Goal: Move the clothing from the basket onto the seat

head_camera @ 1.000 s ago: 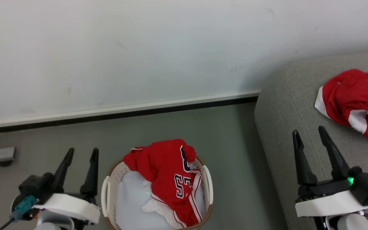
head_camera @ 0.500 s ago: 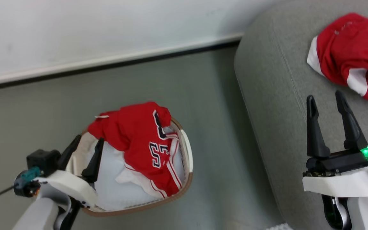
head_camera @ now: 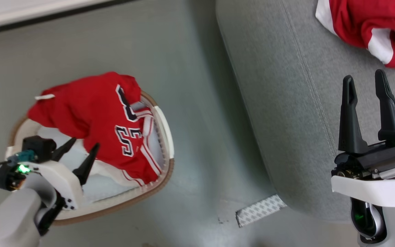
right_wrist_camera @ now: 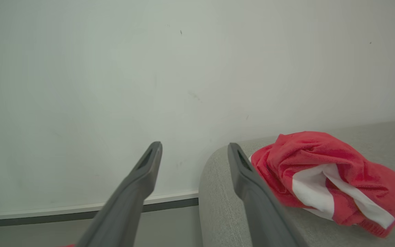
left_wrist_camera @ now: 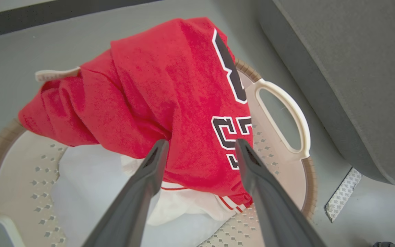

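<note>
Left wrist view: left gripper [left_wrist_camera: 201,142], jaws spread and empty, hovers over red jersey [left_wrist_camera: 156,85] draped in basket [left_wrist_camera: 302,120]; likely reach step, next descend and clench on cloth.

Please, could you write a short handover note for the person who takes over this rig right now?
Left gripper: open, empty, over the oval white plastic basket with brown rim, pointing at the red jersey with black-and-white numerals draped over its rim.
Right gripper: open, empty, above the grey fabric sofa.
Done: one red-and-white garment lies on the sofa.
Left: grasp the jersey, carry it to the sofa.
</note>
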